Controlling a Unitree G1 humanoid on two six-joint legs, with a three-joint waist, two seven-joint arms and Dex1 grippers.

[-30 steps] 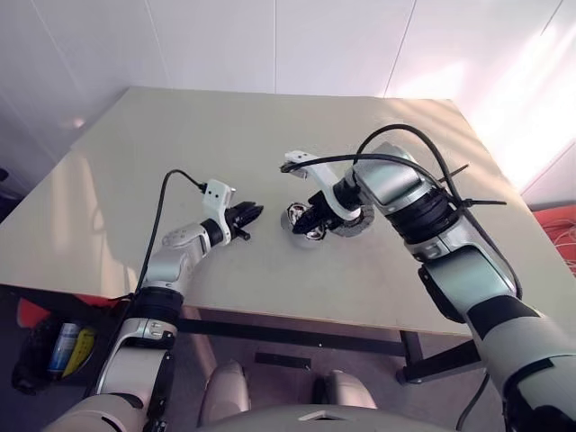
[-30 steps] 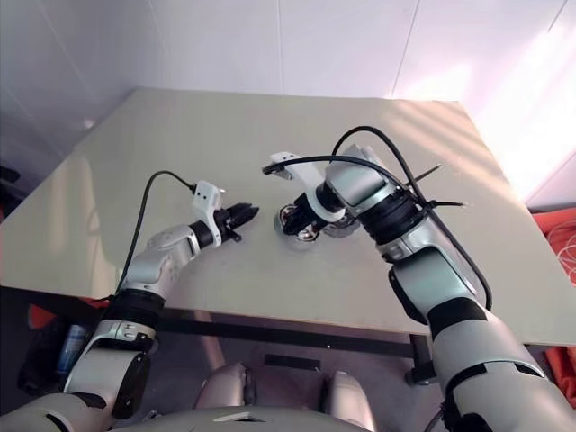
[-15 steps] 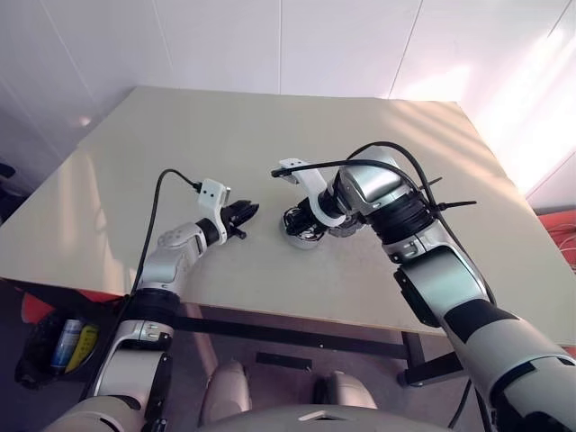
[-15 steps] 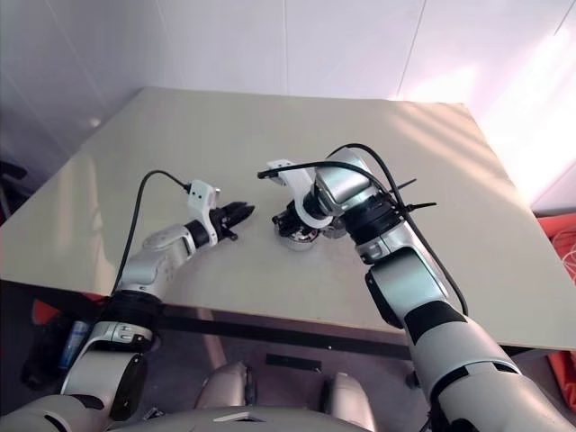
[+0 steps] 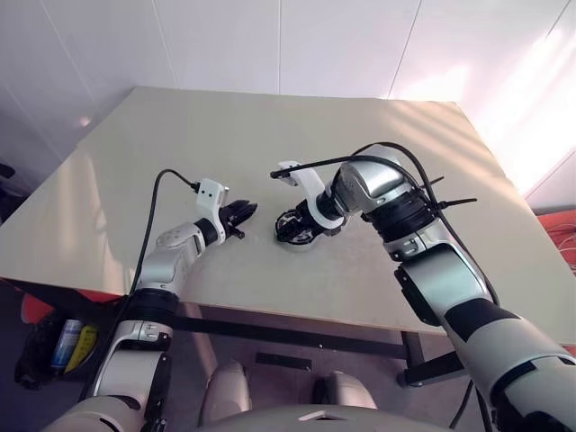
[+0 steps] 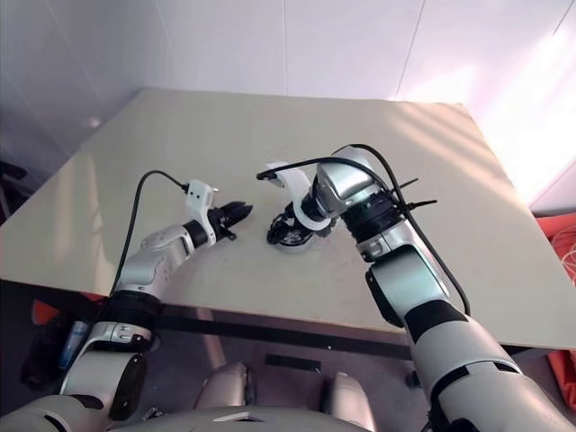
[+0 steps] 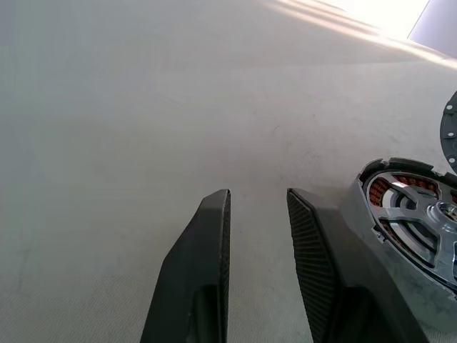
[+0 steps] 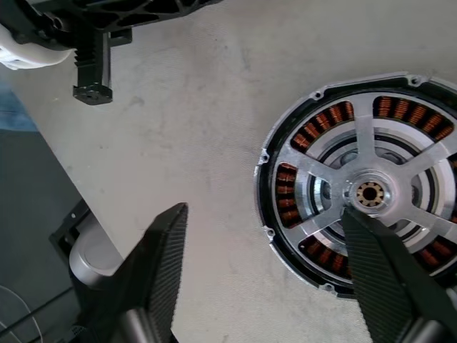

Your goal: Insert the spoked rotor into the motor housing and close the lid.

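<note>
- The right claw (image 8: 264, 271) is seen spread wide and holding nothing, poised over the motor housing (image 8: 285, 207); one finger (image 8: 385, 279) overlaps the housing's near edge, though contact cannot be told.
- The left claw (image 7: 257, 207) is held narrowly parted and empty, just left of the housing, above the bench (image 5: 180, 135).
- The spoked rotor (image 8: 368, 194) is shown seated in the housing in the right wrist view, with copper windings visible between its spokes.
- The housing lies flat near the bench's middle, open face up, axis upright.
- A grey disc edge (image 7: 448, 132), presumably the lid, is glimpsed beyond the housing in the left wrist view.
</note>
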